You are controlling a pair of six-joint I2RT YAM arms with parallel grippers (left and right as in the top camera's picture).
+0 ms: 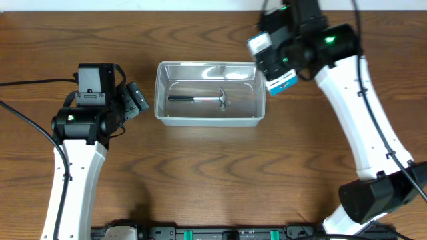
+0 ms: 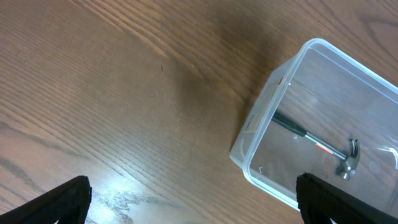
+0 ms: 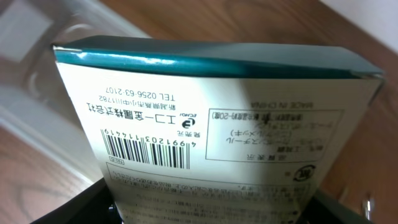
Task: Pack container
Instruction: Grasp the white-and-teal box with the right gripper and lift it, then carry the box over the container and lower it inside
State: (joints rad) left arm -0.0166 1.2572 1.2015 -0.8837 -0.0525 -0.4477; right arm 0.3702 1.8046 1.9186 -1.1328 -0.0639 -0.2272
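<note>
Your clear rectangular plastic tub with rounded corners (image 1: 160, 93) sits at the middle of the wooden bench (image 1: 200, 173). A small hammer with a black grip and metal head (image 1: 200, 99) lies flat on its floor. Your right tool (image 1: 275, 67) is clamped on a white cardboard box with a teal-blue edge and a barcode (image 3: 211, 124), held in the air at the tub's right end. Your left tool (image 1: 132, 100) stands wide, holding nothing, beside the tub's left end and apart from it.

The clear container (image 1: 161, 93) is showing a black-handled, silver-headed hammer (image 1: 200, 98); at its three o'clock, a white box (image 3: 205, 124) is displaying teal edging and black barcode stripes.
</note>
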